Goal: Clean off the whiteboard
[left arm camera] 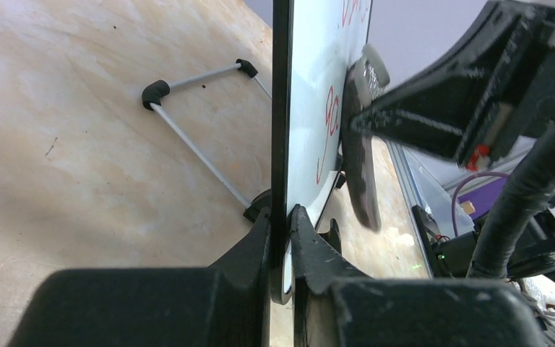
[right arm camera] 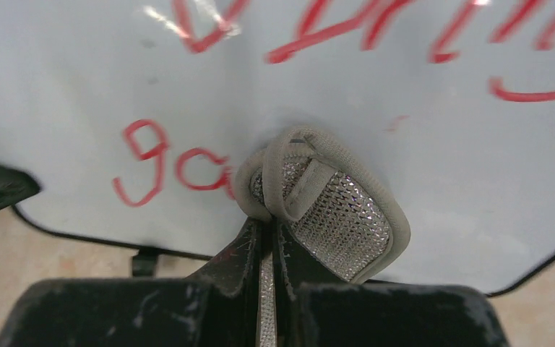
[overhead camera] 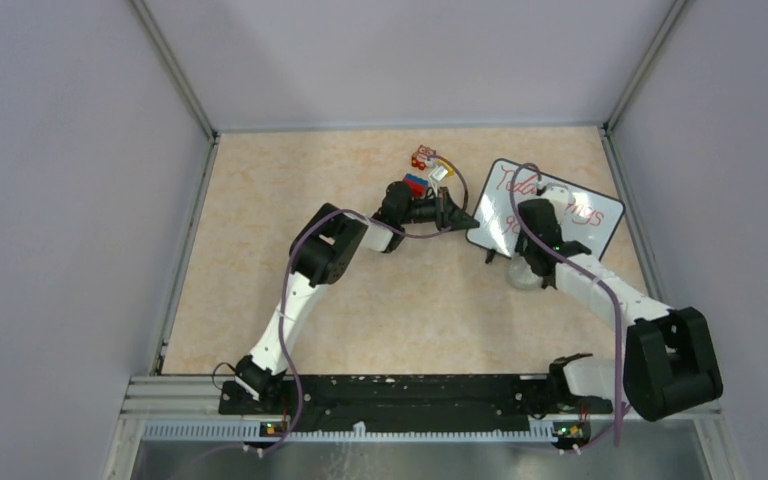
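Pale beige, marbled worktop (overhead camera: 400, 300) boxed in by plain grey walls. Along the near edge, a slotted metal rail (overhead camera: 400, 395) carrying both arm bases.

Nearest on the right side: right gripper (right arm camera: 269, 231), clenched tight on a grey-rimmed mesh cloth (right arm camera: 340, 217). Cloth folded over the fingertips and laid against the glossy board face, just right of some red characters (right arm camera: 144, 163) low on the board.

Farther in, at the far right of the worktop: the whiteboard (overhead camera: 596, 232), thin black frame, rounded corners, red handwriting across most of the face. Stands tilted on a thin wire stand (left arm camera: 195, 148) with black rubber ends, resting on the worktop behind it.

At the board's left edge: left gripper (left arm camera: 282, 217), closed on the frame, one finger on the front, one on the back, grasping the whiteboard edge-on.

Beyond the left gripper, near the far wall: a small red object (overhead camera: 422, 157) and a blue one just beside it, details too small to tell.
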Motion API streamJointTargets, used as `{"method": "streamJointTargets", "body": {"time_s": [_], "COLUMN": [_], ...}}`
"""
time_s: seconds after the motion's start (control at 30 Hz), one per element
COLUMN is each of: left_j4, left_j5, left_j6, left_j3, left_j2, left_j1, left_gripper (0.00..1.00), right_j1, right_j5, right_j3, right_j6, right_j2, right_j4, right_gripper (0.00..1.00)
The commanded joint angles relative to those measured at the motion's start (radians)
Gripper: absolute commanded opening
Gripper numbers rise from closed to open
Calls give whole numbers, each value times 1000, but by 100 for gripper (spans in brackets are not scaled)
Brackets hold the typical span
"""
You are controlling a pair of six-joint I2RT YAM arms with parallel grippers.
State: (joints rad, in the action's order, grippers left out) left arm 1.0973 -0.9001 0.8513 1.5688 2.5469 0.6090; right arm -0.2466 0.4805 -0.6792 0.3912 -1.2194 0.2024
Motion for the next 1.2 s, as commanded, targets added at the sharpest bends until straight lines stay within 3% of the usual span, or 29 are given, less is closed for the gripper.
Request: {"method": "streamJointTargets", "body": {"time_s": [0.0, 0.2, 0.47, 0.6, 0.83, 1.17], "left_j4": [-43, -45, -50, -52, -60, -62], "left_j5": [47, 46, 49, 49, 50, 48], "left_j6": [-41, -41, -42, -44, -47, -49], "left_j3": [-15, -13, -13, -12, -9, -7], "left_j2": [36, 36, 35, 35, 37, 37], "left_j1": [-7, -6, -7, -7, -7, -7], "left_gripper": [0, 0, 0, 0, 0, 0], "right_j1": [-116, -110, 97, 143, 125, -86], "right_j5": [-118, -56, 16, 24, -93, -119], "right_j3": [-55, -90, -106, -127, -195, -276], "right_j6": [8, 13, 29, 21, -35, -70], "right_j2": [-70, -38, 63, 63, -47, -174], "right_j4": [-73, -43, 69, 85, 30, -41], "right_gripper": [0, 0, 0, 0, 0, 0]}}
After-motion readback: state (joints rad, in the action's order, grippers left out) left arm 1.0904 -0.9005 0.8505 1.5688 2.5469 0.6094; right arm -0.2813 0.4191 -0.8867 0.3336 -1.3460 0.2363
